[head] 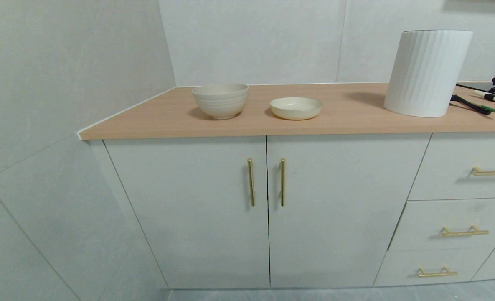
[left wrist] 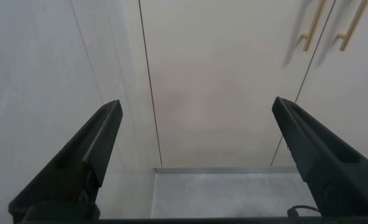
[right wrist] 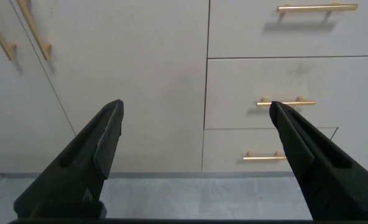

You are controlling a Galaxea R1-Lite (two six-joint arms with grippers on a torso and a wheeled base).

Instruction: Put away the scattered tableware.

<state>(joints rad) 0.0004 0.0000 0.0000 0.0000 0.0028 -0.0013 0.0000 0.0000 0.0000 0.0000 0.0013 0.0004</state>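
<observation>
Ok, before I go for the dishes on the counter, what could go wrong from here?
The open left gripper and right gripper sit low facing the cabinet front; raising them could clip the counter edge. The door handles stand close together, so a grab may catch both. The bowl and shallow dish look smooth and might slip.

A home kitchen: a light wooden countertop (head: 356, 117) runs along pale tiled walls (head: 251, 42). Beneath the countertop are white cabinet doors (head: 197, 209) with slim brass bar handles (head: 251, 182) and white drawers (head: 448, 221). On it stand a ribbed beige ceramic bowl (head: 220, 100) and a shallow cream dish (head: 296, 108).
</observation>
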